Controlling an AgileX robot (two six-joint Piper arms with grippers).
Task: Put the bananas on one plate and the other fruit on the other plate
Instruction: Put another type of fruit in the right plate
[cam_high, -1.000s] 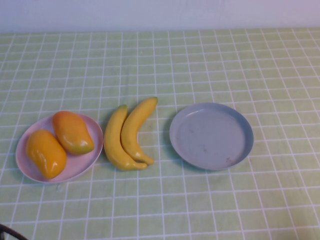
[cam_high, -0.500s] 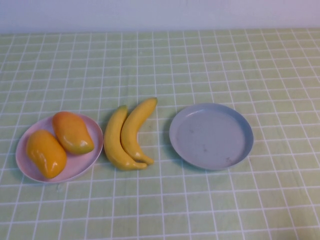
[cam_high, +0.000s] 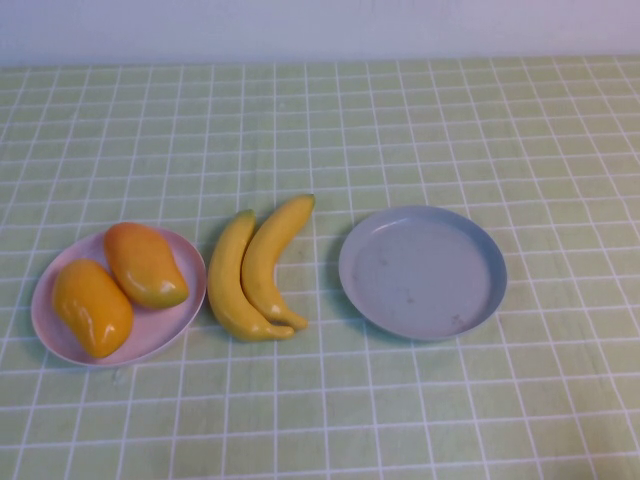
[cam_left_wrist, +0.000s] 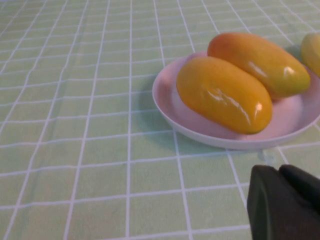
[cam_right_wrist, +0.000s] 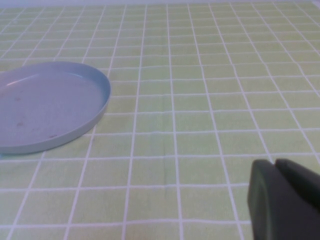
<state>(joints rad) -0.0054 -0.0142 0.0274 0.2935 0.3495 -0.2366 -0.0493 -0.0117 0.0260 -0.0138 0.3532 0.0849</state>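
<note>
Left gripper (cam_left_wrist: 285, 202) lowered near pink plate (cam_left_wrist: 294, 118) holding mangoes (cam_left_wrist: 222, 95), right gripper (cam_right_wrist: 286, 202) near blue plate (cam_right_wrist: 50, 105); states unclear.

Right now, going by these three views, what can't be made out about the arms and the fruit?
- Left gripper: cut off by the left wrist view's corner; absent from the high view.
- Right gripper: likewise cut off in the right wrist view.
- Bananas: where they touch is hidden by their own overlap in the high view.
- Mangoes: their undersides on the pink plate are hidden.
- Grey-blue plate: cut by the right wrist view's edge.
</note>
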